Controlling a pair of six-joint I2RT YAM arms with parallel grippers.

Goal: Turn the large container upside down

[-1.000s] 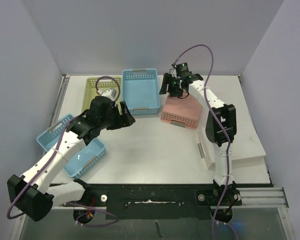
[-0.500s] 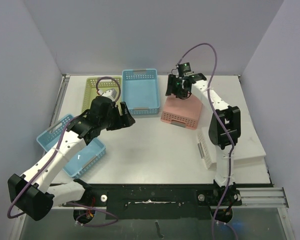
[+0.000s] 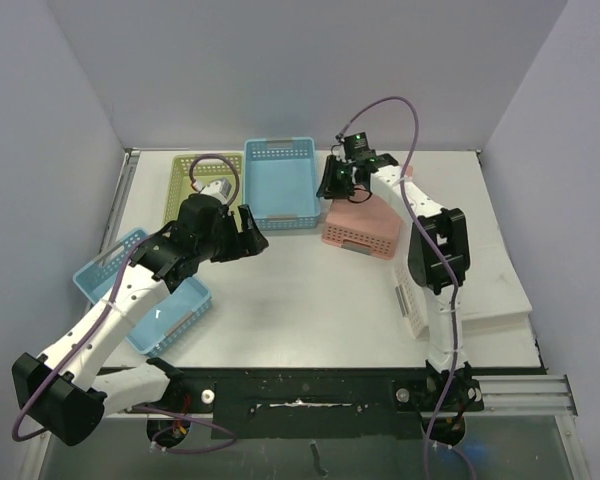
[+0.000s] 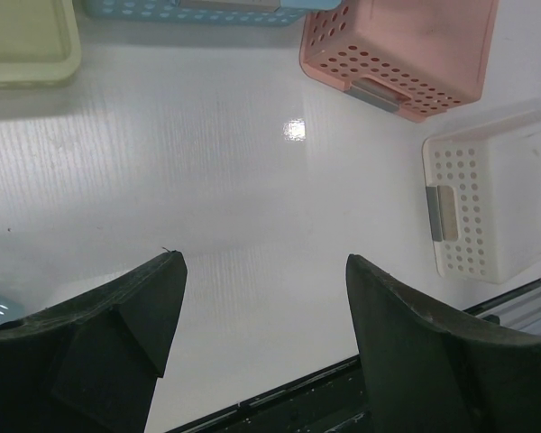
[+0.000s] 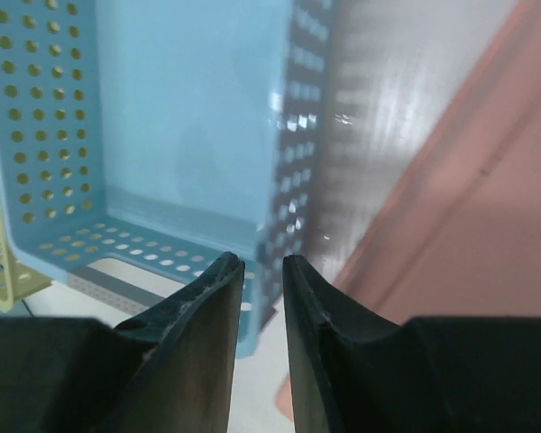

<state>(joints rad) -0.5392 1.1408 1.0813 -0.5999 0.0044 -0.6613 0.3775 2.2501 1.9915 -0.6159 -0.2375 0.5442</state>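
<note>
The right pincer (image 5: 257,271) had left the pink container (image 3: 365,225) for the wall of the blue basket (image 3: 280,185), narrowing as if to flip it; whether it gripped, I couldn't tell.

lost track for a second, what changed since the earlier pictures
The right gripper swung left, over the gap between the blue basket and the pink basket, and its jaws narrowed to a slit, holding nothing. The left gripper and all baskets stayed put.
</note>
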